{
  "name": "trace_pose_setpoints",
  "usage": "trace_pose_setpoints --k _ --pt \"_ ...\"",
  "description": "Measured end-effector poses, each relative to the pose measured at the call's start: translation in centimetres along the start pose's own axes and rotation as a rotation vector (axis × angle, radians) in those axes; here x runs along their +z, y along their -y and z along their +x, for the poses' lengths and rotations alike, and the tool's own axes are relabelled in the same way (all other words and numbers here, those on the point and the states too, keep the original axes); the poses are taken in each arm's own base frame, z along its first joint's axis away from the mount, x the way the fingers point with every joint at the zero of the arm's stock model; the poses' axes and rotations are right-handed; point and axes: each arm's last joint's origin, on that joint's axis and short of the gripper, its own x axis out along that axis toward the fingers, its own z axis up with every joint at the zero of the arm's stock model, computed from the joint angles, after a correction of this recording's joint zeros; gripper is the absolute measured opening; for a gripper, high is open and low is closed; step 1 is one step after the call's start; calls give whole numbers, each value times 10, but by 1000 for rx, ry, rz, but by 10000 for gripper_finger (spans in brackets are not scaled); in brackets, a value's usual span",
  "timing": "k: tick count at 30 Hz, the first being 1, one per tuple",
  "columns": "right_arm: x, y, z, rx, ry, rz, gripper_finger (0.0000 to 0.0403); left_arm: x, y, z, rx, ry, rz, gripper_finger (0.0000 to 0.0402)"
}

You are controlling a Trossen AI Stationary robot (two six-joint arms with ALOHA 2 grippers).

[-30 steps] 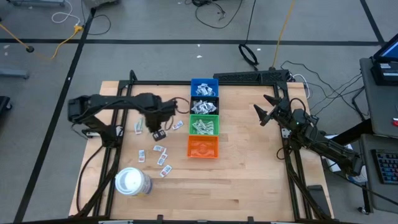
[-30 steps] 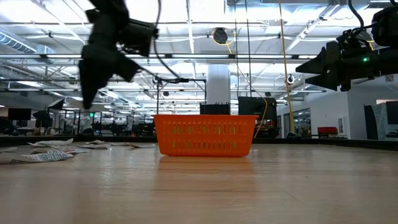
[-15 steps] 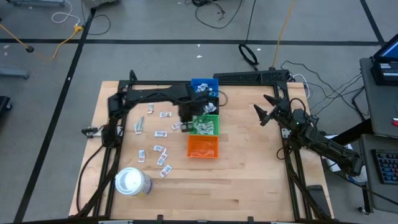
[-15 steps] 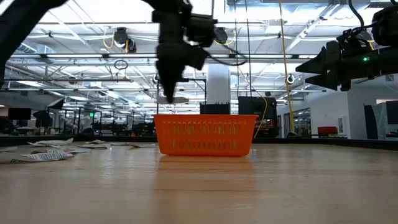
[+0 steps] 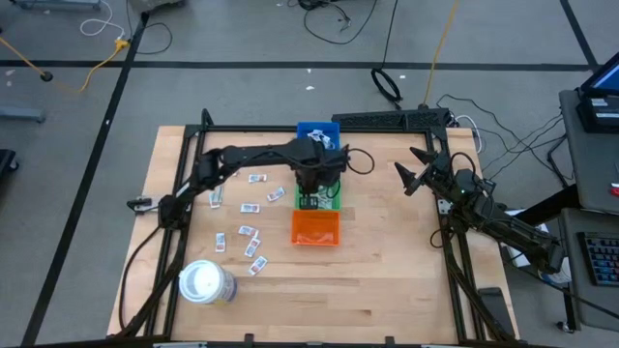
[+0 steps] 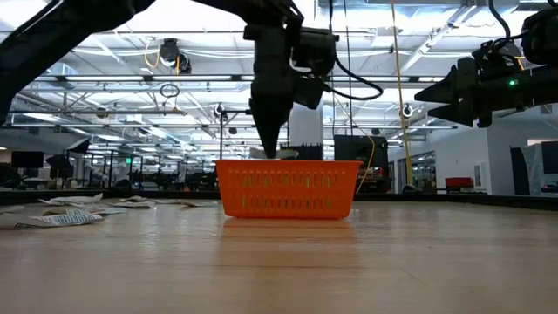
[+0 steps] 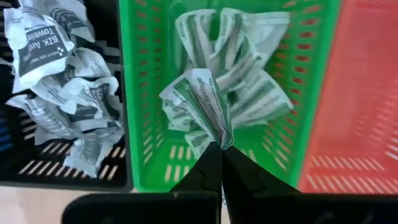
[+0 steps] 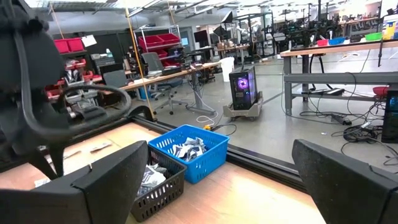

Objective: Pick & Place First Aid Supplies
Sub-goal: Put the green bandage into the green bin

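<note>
Left tool (image 7: 221, 149) pinched on green-grey wrapper (image 7: 205, 102), hanging over green bin (image 5: 334, 191) near bench centre | right tool (image 5: 410, 170) at 3 o'clock, raised, fingers wide, holding nothing | loose packets (image 5: 248, 232) on bench (image 5: 387, 280) at 9 o'clock | orange bin (image 5: 315, 228) just beside green bin toward 6 o'clock

Four small bins (image 5: 317, 184) sitting in a row at table centre, left gripper (image 5: 311, 200) hanging over the second-nearest, loose packets (image 5: 250, 207) lying to their left, round tub (image 5: 206, 282) standing nearer the front-left corner, right gripper (image 5: 411, 172) waiting well right.
</note>
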Motion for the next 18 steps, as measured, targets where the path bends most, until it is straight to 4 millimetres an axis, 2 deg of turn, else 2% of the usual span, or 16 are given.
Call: trace_pose_setpoints --k 5,10,14,18 --pt "0 0 0 0 0 0 393 7 4 16 25 -5 12 0" --pt "0 0 0 0 0 0 393 9 6 18 6 4 -30 13" --pt "0 0 0 0 0 0 393 9 6 18 2 4 -9 58" --pt "0 0 0 0 0 0 393 9 6 18 -7 5 -17 131"
